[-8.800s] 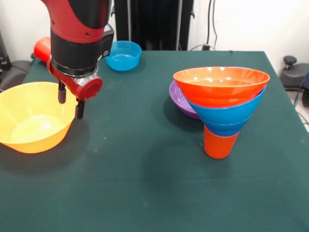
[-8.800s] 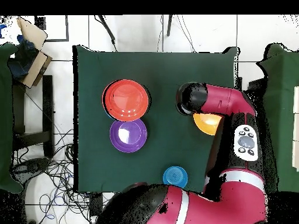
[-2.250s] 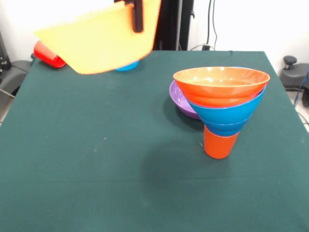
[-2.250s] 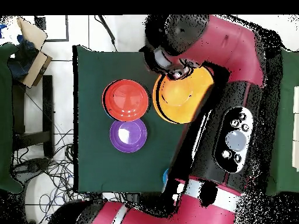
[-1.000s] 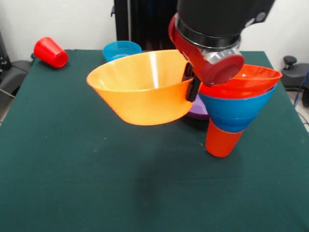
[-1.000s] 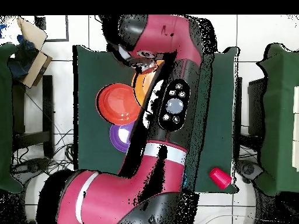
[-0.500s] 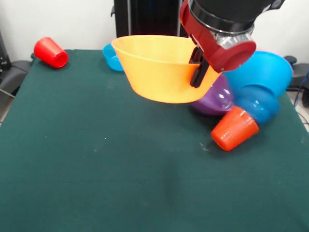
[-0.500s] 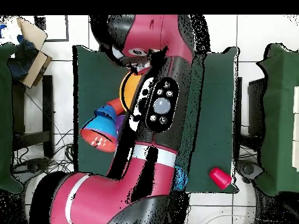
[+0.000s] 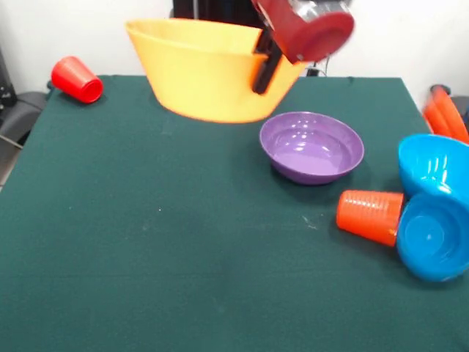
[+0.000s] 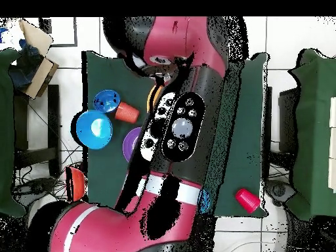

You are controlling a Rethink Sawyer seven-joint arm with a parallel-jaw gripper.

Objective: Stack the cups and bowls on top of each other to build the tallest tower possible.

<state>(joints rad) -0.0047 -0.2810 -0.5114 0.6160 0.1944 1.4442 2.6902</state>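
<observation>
The gripper (image 9: 262,64) pinches the rim of the large yellow-orange plastic bowl (image 9: 205,70), held aloft. The toppled orange cup (image 9: 370,215) and blue bowls (image 9: 434,213) lie scattered; it should set this bowl down flat as a new base.

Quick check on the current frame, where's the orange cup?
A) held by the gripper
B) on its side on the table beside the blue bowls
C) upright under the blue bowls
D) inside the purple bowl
B: the orange cup lies on its side on the green table, next to the toppled blue bowls, while the gripper holds the yellow-orange bowl in the air.
</observation>
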